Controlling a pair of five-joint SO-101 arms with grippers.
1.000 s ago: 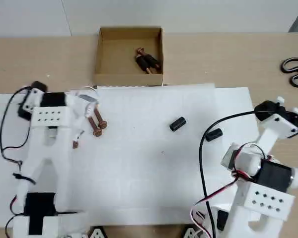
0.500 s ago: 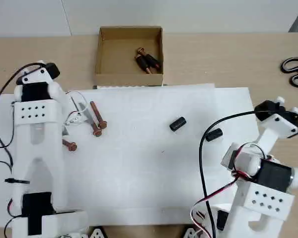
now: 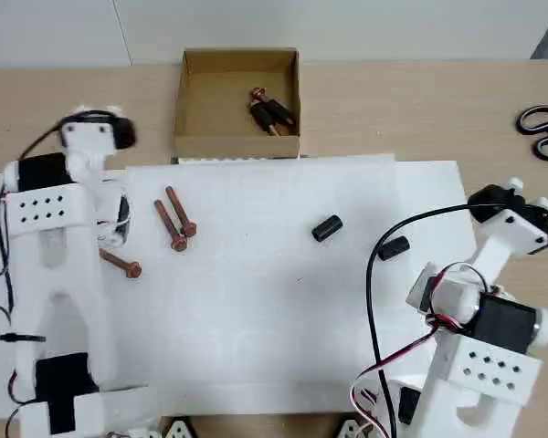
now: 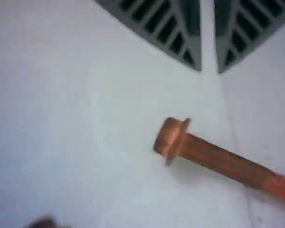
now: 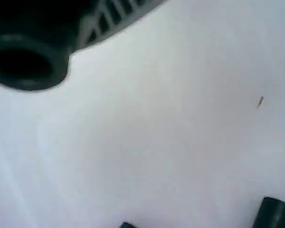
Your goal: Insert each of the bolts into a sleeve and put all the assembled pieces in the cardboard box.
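Bolts look like the left arm's share of the work. Three loose ones lie toward the left edge of the white sheet (image 3: 283,338), a pair of bolts (image 3: 168,224) side by side nearer the far left corner and a single bolt (image 3: 121,265) closer to the edge, all within that arm's reach. The left claw (image 4: 209,69) hangs low by the single bolt, its jaws parted by a narrow slit with nothing between them, probably placed for a pick. Black sleeves sit toward the right edge: one sleeve (image 3: 326,228) near the middle of the sheet, the other sleeve (image 3: 394,246) just beside the right claw (image 5: 115,15). Whether that claw is open or closed I cannot tell. The cardboard box (image 3: 192,100) stands on the bare wooden table (image 3: 393,100) just past the sheet's far edge. It already holds finished pieces (image 3: 270,111) in its right half, so the job seems partly done. The sheet is smooth, so round parts may roll. Scissors (image 3: 541,128) lie at the table's right edge.
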